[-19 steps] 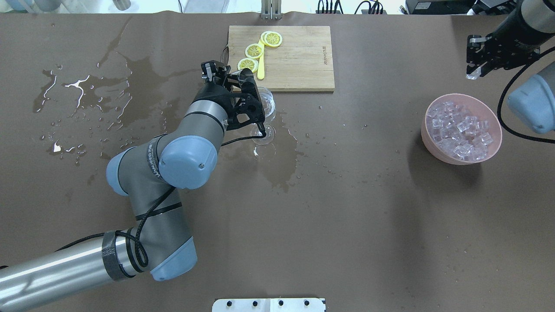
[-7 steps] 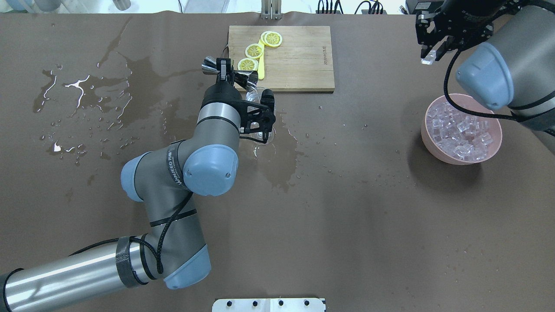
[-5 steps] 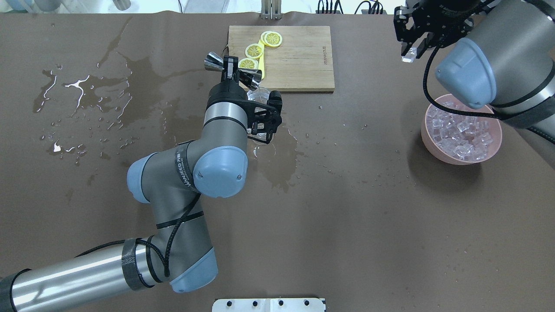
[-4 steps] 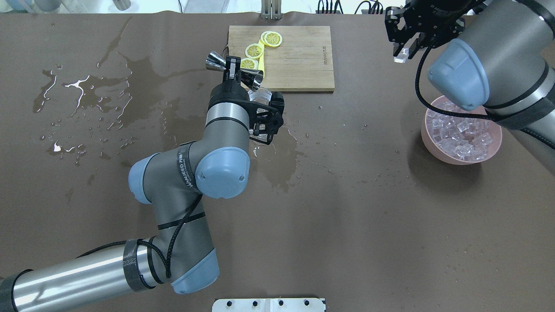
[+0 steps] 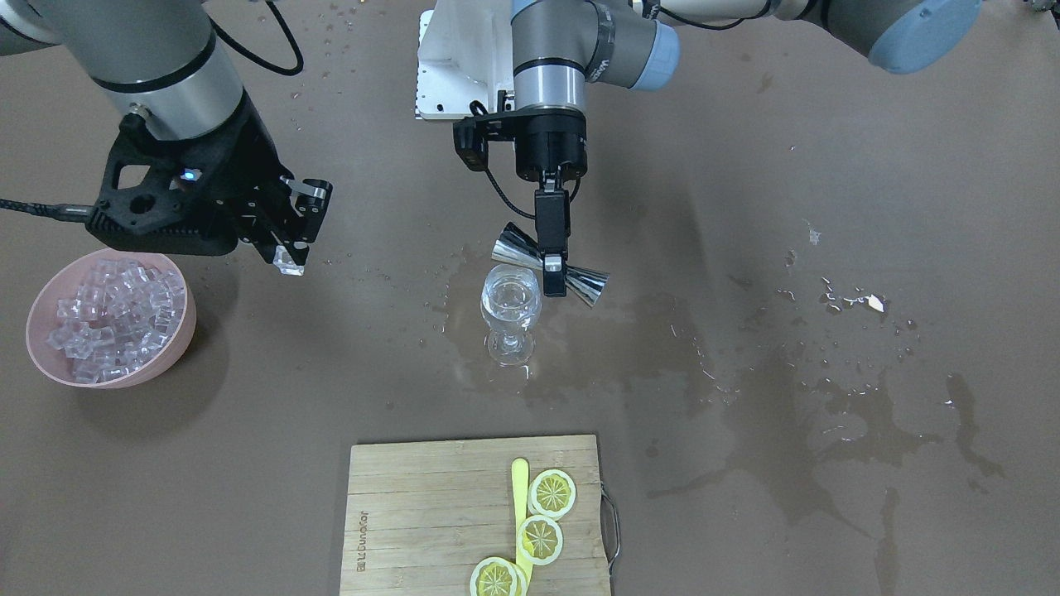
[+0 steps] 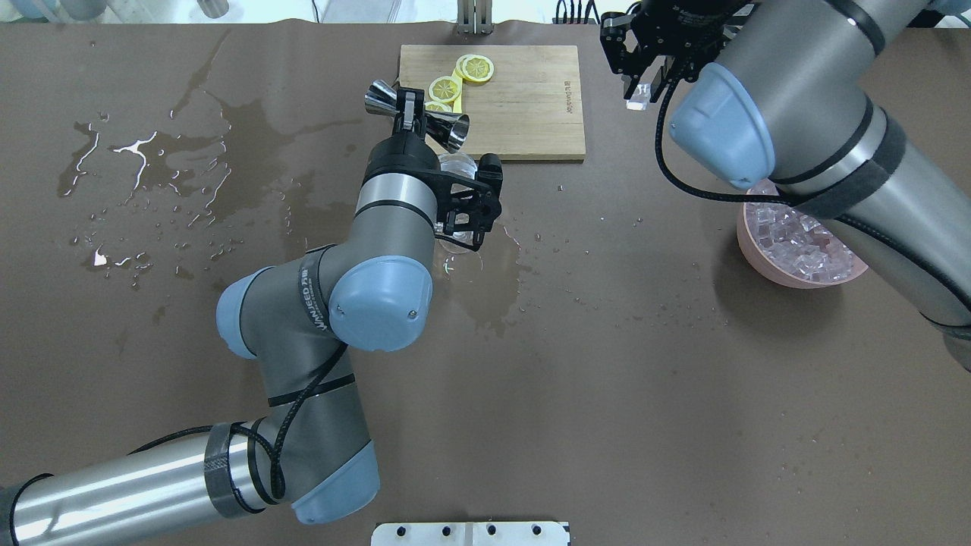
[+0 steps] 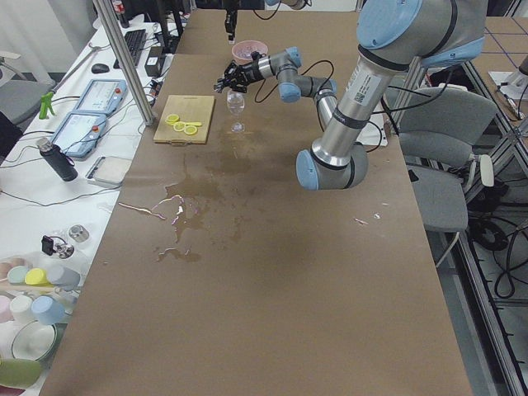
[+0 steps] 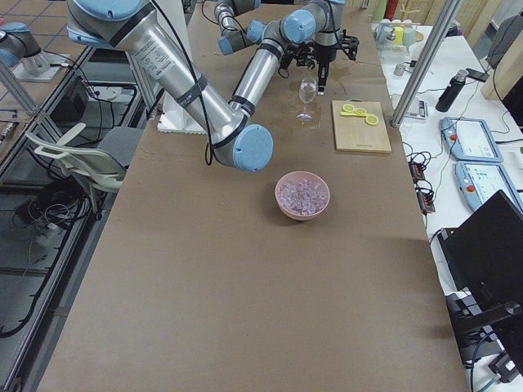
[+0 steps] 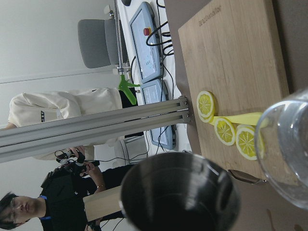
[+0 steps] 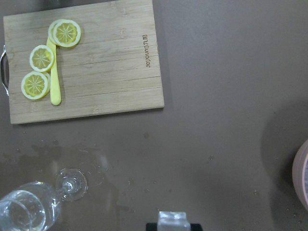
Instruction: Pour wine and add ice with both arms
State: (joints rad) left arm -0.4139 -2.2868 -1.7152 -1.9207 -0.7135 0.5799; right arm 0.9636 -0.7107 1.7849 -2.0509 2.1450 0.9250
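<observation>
My left gripper [image 5: 553, 275] is shut on a steel jigger [image 5: 551, 265], held on its side just above a stemmed glass [image 5: 511, 310] that holds clear wine. In the overhead view the jigger [image 6: 416, 117] sits at the board's near left corner, with the glass [image 6: 457, 165] partly hidden under the wrist. The left wrist view shows the jigger's mouth [image 9: 180, 192] and the glass rim [image 9: 288, 154]. My right gripper [image 5: 290, 248] is shut on one ice cube [image 5: 289, 259], in the air between the ice bowl [image 5: 37, 348] and the glass. The cube also shows in the overhead view [image 6: 639, 96] and the right wrist view [image 10: 173, 220].
A wooden cutting board [image 6: 523, 98] at the table's far side carries several lemon slices [image 5: 552, 492] and a yellow knife [image 5: 519, 497]. Wet patches [image 5: 828, 389] spread around the glass and over the robot's left half. The pink bowl [image 6: 766, 265] lies partly under my right arm. A white stand [image 6: 470, 533] is at the robot's edge.
My left gripper has turned the jigger back from tipping over the glass and shifted it towards the board. My right arm has carried the ice cube leftwards, from beyond the bowl towards the board.
</observation>
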